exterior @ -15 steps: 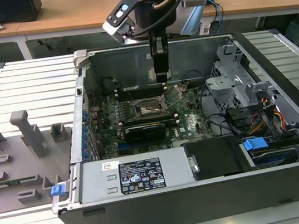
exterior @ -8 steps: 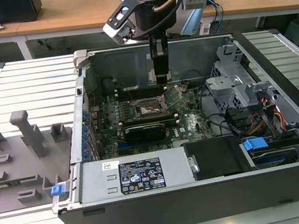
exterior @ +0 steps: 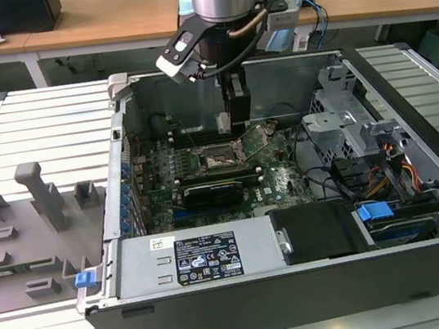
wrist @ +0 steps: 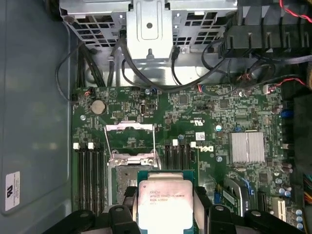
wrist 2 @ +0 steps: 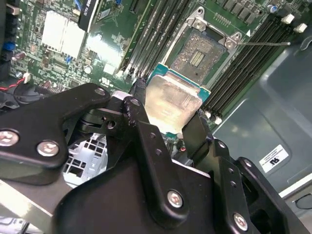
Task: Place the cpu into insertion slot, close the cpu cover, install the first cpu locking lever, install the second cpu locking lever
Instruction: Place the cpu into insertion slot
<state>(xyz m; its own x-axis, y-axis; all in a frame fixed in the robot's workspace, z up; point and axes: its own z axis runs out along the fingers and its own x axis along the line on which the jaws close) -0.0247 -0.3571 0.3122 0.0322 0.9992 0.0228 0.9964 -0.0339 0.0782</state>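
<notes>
My gripper reaches down into the open computer case and is shut on the cpu, a small square chip with a silvery top, held by two opposite edges. In both wrist views the cpu hangs a little above the green motherboard, close beside the insertion slot and apart from it. The slot lies bare with its contact field showing. The cpu cover, a thin grey frame, stands flipped open next to the slot. A thin wire locking lever sticks out beside the slot.
Memory slots flank the slot on both sides. A finned heat sink, loose cables and a metal drive cage crowd the case. A power supply lies at the case's front. A grey fixture plate sits at the exterior view's left.
</notes>
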